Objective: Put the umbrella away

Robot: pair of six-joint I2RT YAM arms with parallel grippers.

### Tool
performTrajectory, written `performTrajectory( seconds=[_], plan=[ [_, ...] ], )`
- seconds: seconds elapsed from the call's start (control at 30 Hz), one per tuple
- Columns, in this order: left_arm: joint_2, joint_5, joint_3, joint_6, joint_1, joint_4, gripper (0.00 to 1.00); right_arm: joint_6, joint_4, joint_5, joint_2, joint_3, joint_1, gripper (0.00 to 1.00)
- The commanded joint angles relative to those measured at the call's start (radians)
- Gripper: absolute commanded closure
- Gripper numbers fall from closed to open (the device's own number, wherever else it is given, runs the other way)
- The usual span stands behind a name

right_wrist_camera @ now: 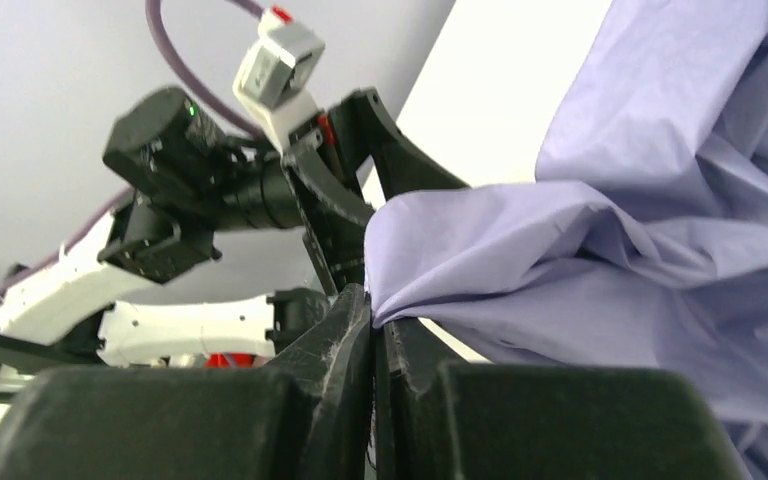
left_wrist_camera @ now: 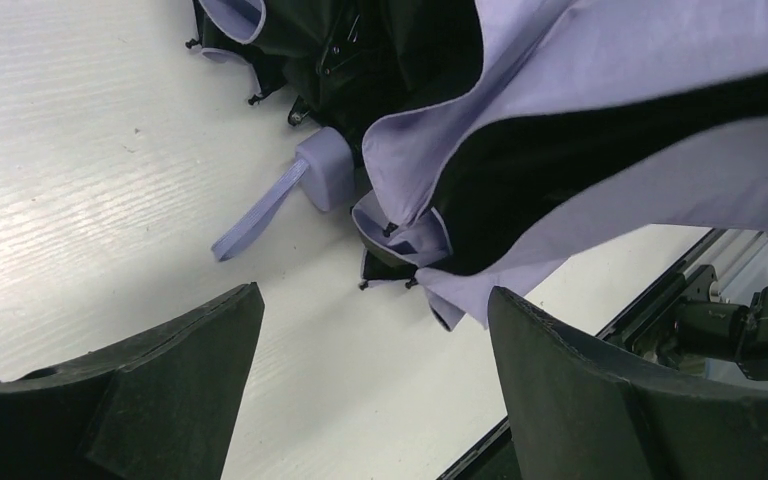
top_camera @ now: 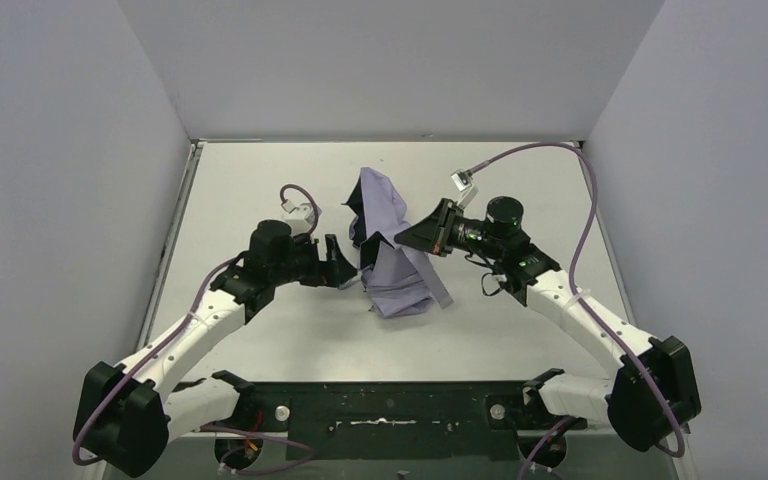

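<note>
Overhead view: the umbrella (top_camera: 390, 250) lies in a collapsed, crumpled heap at the centre of the white table (top_camera: 260, 180), between the two arms. Its lavender canopy is bunched and partly raised, with black lining showing on the left side of the heap.

Left gripper (top_camera: 345, 265): sits just left of the heap and points at it. In the left wrist view its jaws stand wide apart (left_wrist_camera: 375, 400), one finger at the lower left of the frame and the other at the lower right. Nothing is between them but bare table and the hanging edge of the canopy (left_wrist_camera: 560, 100), which touches neither finger. It holds nothing.

Same view: the lavender handle (left_wrist_camera: 325, 182) rests on the table left of centre, tucked against the black folds. Its flat wrist strap (left_wrist_camera: 255, 215) trails down and to the left. Small rib tips poke out along the fabric hem.

Right gripper (top_camera: 410, 238): at the upper right side of the heap. In the right wrist view its jaws are pressed together (right_wrist_camera: 375, 330) at bottom centre, pinching a fold of lavender fabric that rises up and to the right from the fingertips. The cloth looks drawn taut at the pinch.
</note>
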Motion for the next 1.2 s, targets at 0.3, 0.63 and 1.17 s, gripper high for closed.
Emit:
performTrajectory(
  seconds=[0.3,0.63,1.17],
  plan=[
    [-0.106,0.076,-0.126,-0.058,-0.02,0.192,0.2,0.108,0.134,0.154,0.23,0.248,0.019,1.0],
    [-0.038,0.023,-0.139,-0.032,-0.124,0.296,0.12,0.127,0.129,0.26,0.388,0.38,0.011,1.0],
    [0.17,-0.047,-0.188,-0.108,-0.196,0.506,0.28,0.224,0.183,0.294,0.483,0.452,0.007,1.0]
  ],
)
